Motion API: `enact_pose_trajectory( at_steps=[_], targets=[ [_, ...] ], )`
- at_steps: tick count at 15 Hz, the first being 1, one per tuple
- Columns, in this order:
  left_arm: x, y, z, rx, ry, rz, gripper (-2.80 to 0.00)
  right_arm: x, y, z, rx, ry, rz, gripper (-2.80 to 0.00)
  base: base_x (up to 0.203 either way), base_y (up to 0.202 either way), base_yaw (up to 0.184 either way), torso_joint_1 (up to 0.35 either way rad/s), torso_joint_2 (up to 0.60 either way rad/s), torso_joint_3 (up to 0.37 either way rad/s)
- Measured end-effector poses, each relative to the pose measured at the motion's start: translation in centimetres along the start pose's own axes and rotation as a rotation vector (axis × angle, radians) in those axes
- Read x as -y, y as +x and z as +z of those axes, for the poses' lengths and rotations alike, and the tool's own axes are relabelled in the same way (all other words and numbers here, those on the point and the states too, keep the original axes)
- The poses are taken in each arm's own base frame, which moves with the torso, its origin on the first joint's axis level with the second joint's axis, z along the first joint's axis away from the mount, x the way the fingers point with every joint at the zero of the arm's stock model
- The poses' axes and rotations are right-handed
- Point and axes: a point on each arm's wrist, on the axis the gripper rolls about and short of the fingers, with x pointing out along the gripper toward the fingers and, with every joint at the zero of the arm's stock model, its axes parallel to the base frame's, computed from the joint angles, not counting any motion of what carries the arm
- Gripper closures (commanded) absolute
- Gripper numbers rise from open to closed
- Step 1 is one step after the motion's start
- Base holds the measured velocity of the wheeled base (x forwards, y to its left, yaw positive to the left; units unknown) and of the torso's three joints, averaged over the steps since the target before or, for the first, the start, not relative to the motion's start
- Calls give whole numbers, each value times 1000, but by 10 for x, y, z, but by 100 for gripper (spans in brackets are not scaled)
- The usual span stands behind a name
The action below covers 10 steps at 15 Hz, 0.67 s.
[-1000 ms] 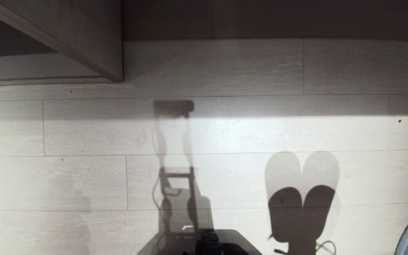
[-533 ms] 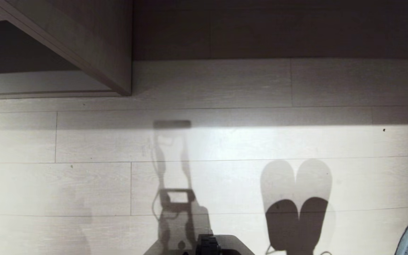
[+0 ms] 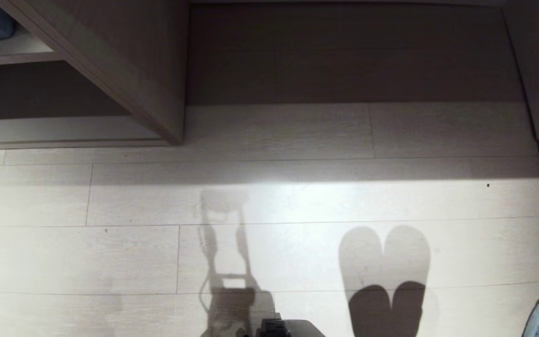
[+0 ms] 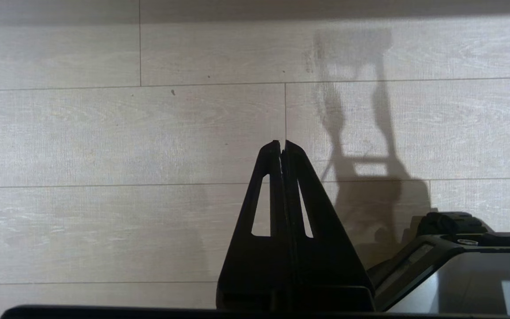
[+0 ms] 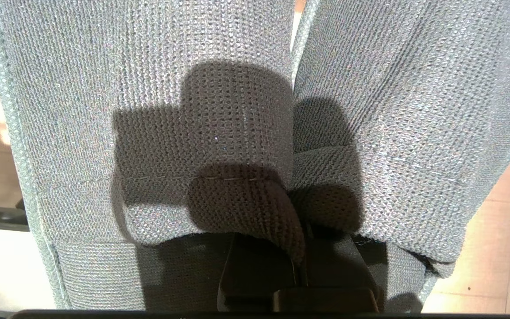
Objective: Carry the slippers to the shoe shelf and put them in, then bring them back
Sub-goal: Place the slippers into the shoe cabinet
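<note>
The right gripper [image 5: 299, 261], jaws pinching both slippers [image 5: 219, 133] by their openings for carrying, is hanging them over the floor, near-right of the shoe shelf [image 3: 63, 128]; left gripper [image 4: 283, 148] idles, jaws pressed together.

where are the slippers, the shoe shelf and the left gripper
slippers [image 5: 148, 110]: right wrist view, knit upper.
shoe shelf [image 3: 63, 128]: head view, pale base board.
left gripper [image 4: 281, 146]: left wrist view, closed fingertips.
</note>
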Motion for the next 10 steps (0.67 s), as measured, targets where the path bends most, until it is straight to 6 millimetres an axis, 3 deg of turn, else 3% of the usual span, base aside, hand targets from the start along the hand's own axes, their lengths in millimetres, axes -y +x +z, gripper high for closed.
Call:
enact_pose_trajectory(
  at_steps=[10],
  targets=[
    [0, 0, 0, 0, 0, 0, 0, 0, 0, 0, 0, 0, 0, 0, 0, 0, 0, 3, 2, 202]
  ],
)
